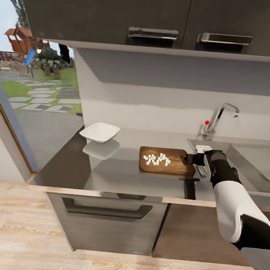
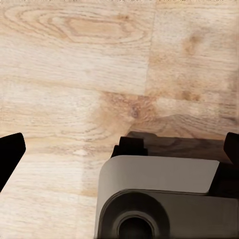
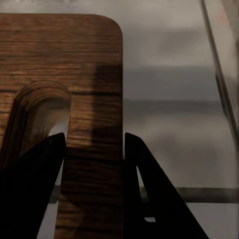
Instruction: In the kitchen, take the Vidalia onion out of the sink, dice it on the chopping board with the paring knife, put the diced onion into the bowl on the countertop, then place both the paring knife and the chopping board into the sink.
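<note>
On glossy dark-grey countertop [image 1: 120, 166]: brown wooden chopping board [image 1: 165, 161] bearing tiny white onion cubes [image 1: 156, 160], right gripper [image 1: 191, 159] clamping board edge; squarish white bowl [image 1: 100, 132] leftward.

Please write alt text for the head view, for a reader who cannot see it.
The right gripper holds the right edge of the chopping board, which carries the diced onion, on the countertop. A white bowl stands left; the sink lies right.
</note>
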{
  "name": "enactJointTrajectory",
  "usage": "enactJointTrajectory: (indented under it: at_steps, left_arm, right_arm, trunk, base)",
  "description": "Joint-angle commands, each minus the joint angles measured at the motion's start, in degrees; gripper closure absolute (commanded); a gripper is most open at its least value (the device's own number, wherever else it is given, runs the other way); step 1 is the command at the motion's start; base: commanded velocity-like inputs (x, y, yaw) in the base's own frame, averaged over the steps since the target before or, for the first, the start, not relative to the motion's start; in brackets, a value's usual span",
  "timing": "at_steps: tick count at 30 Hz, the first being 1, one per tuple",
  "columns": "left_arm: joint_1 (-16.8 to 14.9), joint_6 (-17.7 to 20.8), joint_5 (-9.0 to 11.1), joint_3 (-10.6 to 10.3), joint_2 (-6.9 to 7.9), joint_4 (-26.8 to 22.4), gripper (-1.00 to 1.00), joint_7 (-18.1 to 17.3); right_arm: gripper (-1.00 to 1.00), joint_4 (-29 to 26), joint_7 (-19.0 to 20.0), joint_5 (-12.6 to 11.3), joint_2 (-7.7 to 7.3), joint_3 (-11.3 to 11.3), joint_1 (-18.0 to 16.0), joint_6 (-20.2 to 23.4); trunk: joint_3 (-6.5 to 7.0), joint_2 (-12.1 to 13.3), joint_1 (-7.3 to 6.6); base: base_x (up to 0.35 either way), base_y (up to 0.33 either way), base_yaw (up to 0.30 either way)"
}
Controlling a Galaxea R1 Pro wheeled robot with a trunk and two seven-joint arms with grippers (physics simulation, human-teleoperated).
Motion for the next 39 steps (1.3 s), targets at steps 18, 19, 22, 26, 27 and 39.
enactJointTrajectory:
  at_steps: [18,19,22,26,27,39]
  left_arm:
    - [-0.1,-0.4,0.4,0.0,-0.09,0.3,-1.0,-0.1]
    - [-0.1,-0.4,0.4,0.0,-0.09,0.3,-1.0,-0.1]
    - [-0.1,-0.4,0.4,0.0,-0.09,0.3,-1.0,-0.1]
    - [-0.1,-0.4,0.4,0.0,-0.17,0.3,-1.0,-0.1]
    - [-0.1,-0.4,0.4,0.0,-0.18,0.3,-1.0,-0.1]
    - [-0.1,-0.4,0.4,0.0,-0.18,0.3,-1.0,-0.1]
  right_arm:
    - [1.0,-0.1,0.5,0.6,0.0,-0.2,0.0,0.3]
    - [1.0,-0.1,0.5,0.6,0.01,-0.2,0.0,0.3]
    - [1.0,-0.1,0.5,0.6,0.02,-0.2,0.0,0.4]
    - [1.0,-0.1,0.4,0.6,0.03,-0.2,0.0,0.5]
    - [1.0,-0.1,0.4,0.7,0.03,-0.2,0.0,0.5]
    - [1.0,-0.1,0.4,0.7,0.03,-0.3,0.0,0.5]
  trunk:
    - [3.18,7.2,-3.96]
    - [3.36,7.6,-4.18]
    - [3.9,8.8,-4.84]
    - [4.76,10.4,-5.72]
    - [5.01,10.8,-5.94]
    - [8.22,15.6,-8.57]
  base:
    - [0.0,0.0,0.0]
    - [0.0,0.0,0.0]
    - [0.0,0.0,0.0]
    - [0.0,0.0,0.0]
    - [0.0,0.0,0.0]
    - [0.0,0.0,0.0]
